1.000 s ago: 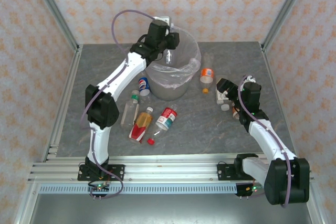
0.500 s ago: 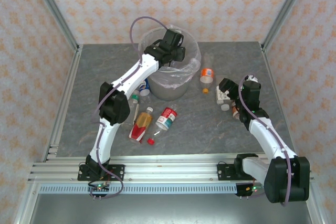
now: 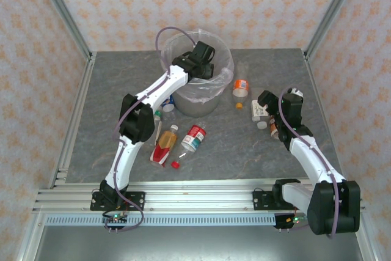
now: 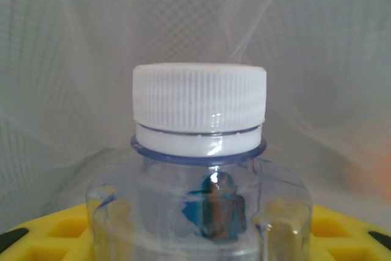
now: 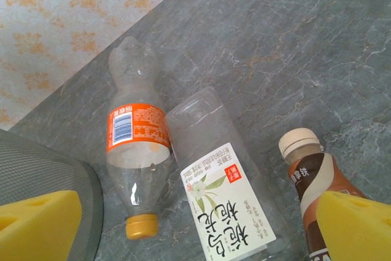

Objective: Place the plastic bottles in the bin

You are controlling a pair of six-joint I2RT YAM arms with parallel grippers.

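Left end effector (image 3: 204, 65): reaches down inside the bin (image 3: 183, 107), a white-capped clear bottle (image 4: 200, 151) upright between its yellow pads (image 4: 49, 230); whether the pads press on it cannot be told.
Bin: grey, lined with a translucent bag (image 4: 91, 29), at 12 o'clock on the desk (image 3: 244, 145).
Right end effector (image 5: 198, 224): fingers wide apart, nothing between them, low over the desk at 4 o'clock from the bin.
Below it: an orange-label bottle (image 5: 137, 151) and a white-label bottle (image 5: 220, 175) lying side by side, touching; a brown bottle (image 5: 311, 181) at 3 o'clock of them, partly under one finger.
At the bin's 6 o'clock: a red-label bottle (image 3: 194, 137) and a yellow bottle (image 3: 164, 147) lying near each other, a red cap (image 3: 175, 164) on the red-label one.
At the bin's 8 o'clock: a blue-label bottle (image 3: 167, 99) just beside the bin wall, partly behind the left arm.
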